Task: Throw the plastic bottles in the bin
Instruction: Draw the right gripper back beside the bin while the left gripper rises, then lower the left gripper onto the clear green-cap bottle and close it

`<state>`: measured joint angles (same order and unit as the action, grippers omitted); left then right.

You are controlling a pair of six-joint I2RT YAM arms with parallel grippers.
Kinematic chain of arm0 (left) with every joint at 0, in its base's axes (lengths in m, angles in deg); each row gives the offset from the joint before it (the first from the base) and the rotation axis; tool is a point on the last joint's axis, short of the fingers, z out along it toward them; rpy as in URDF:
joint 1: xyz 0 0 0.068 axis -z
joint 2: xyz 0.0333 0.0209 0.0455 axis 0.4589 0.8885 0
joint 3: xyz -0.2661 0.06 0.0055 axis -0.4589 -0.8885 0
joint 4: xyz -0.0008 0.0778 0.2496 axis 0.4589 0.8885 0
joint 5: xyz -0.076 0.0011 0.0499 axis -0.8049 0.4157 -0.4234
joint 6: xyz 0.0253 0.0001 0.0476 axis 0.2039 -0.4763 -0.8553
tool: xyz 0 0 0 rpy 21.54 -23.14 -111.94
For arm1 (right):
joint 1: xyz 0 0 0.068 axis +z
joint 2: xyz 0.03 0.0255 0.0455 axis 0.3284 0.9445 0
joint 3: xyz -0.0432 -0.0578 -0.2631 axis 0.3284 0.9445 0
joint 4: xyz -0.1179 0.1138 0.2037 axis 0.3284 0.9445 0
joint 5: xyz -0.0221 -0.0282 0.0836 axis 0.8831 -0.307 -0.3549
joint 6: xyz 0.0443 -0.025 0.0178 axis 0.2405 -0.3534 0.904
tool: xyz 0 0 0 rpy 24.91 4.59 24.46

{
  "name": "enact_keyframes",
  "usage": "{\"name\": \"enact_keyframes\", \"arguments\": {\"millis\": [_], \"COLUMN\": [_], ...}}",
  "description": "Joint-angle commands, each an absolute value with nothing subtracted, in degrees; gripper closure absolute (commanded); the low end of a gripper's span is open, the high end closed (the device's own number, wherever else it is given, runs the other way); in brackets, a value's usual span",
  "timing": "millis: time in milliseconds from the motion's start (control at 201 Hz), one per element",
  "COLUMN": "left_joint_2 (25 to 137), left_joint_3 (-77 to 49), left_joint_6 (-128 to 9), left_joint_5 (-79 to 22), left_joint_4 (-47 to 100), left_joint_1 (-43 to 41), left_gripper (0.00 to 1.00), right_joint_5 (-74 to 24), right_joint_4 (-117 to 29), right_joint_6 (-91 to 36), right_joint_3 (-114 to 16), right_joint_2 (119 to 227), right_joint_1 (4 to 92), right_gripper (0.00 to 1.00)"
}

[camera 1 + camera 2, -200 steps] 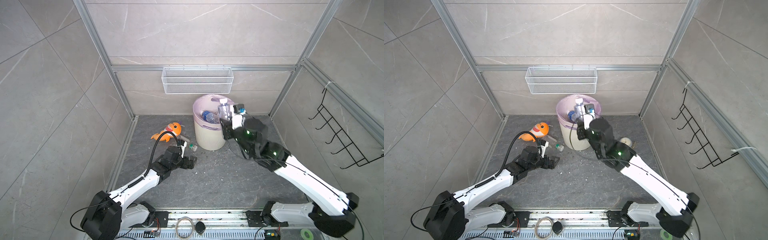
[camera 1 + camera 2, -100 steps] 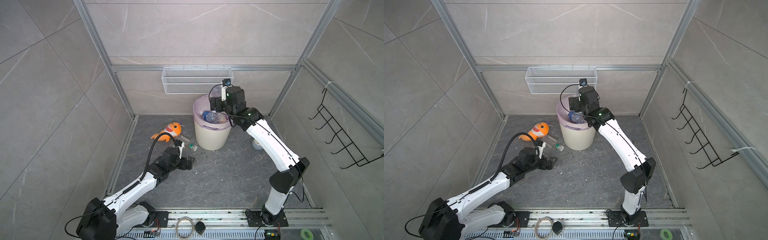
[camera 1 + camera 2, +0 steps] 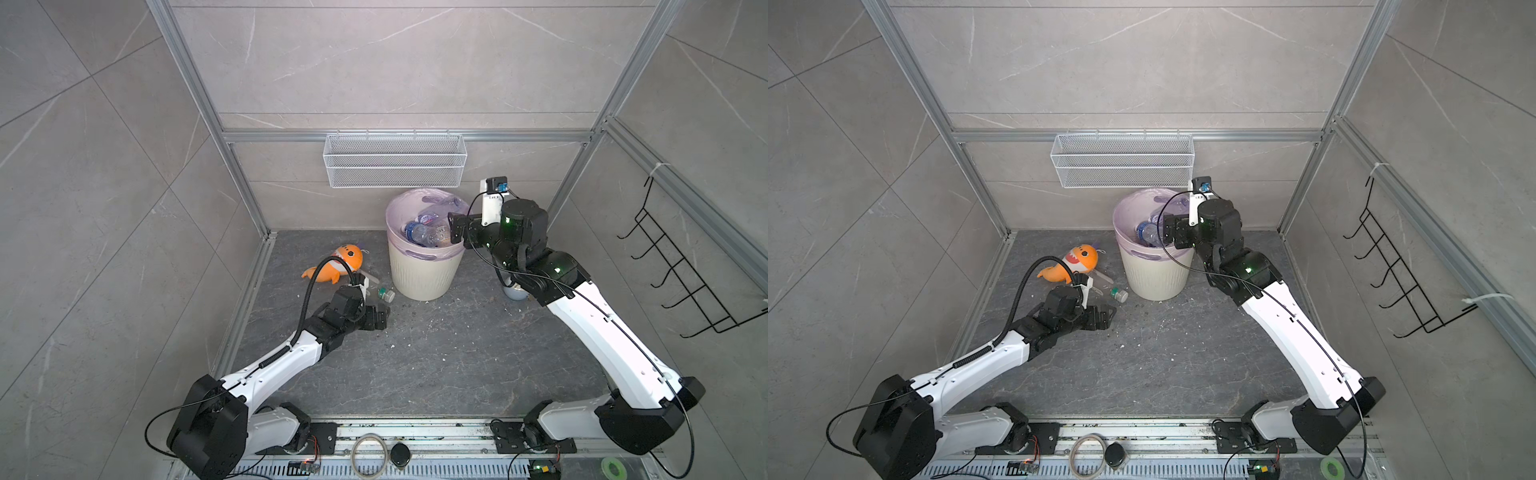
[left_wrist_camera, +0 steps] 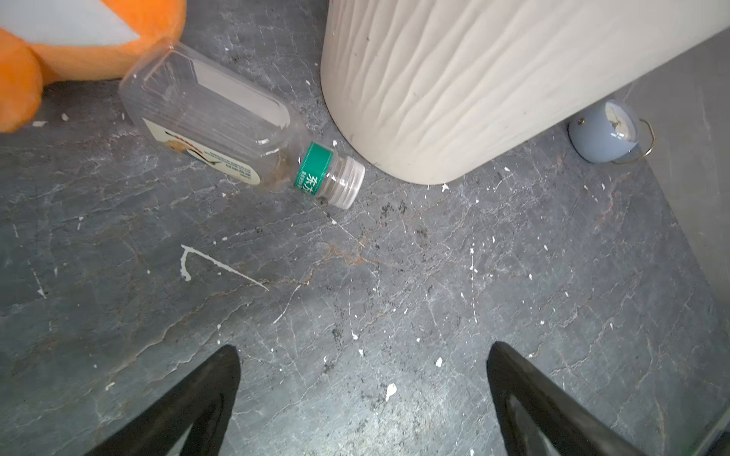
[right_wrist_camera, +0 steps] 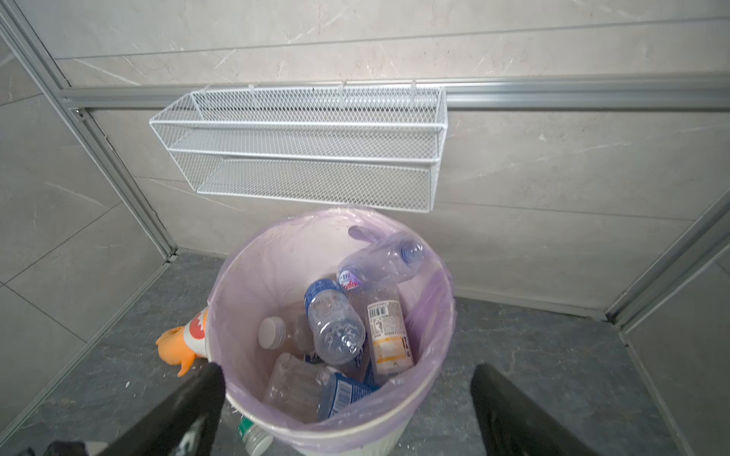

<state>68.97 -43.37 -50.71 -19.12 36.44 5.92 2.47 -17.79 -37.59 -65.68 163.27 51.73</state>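
We see the right end effector (image 5: 347,371) poised just above the cream-white ribbed round plastic bin (image 3: 419,274) with its pale lilac bag liner (image 5: 253,276), jaws spread wide and holding nothing. Below and ahead of it, a heap of clear plastic bottles (image 5: 335,323), several blue-labelled, lies inside. The left end effector (image 4: 363,349) hovers low over the dark grey stone-patterned bench (image 4: 395,296), likewise spread and empty. Ahead of it, well clear of its tips, one clear plastic bottle with a green neck band (image 4: 221,126) lies on its side, base by the orange plush shark (image 4: 79,39), cap just beside the bin's foot. We judge the job nearly finished: this is the only bottle we find outside the bin, not yet picked up.
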Motion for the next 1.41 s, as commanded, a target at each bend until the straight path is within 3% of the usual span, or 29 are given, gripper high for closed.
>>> {"name": "enact_keyframes", "arguments": {"millis": [0, 647, 941, 1404], "left_joint_2": [69.37, 78.02, 88.13, 100.94], "left_joint_3": [-40.29, -28.13, -16.84, -7.88], "left_joint_6": [-47.97, -38.27, -30.56, -23.03], "left_joint_5": [-17.36, -13.41, -6.12, -8.85], "left_joint_4": [36.75, 42.73, 52.95, 57.09], "left_joint_1": [4.92, 1.54, 0.92, -2.31], "left_gripper": [0.0, 0.0, 0.05, 0.06], "right_joint_5": [1.5, -6.88, -4.66, -2.11], "right_joint_4": [-18.81, -24.59, -33.44, -41.5], "right_joint_6": [-35.29, -27.78, -26.61, -26.68], "right_joint_3": [-61.35, -28.11, -12.3, -4.2], "right_joint_2": [160.46, 144.65, 139.87, 141.07], "right_joint_1": [51.87, 52.04, 52.31, 52.31], "right_gripper": [0.01, 0.01, 0.01, 0.01]}}
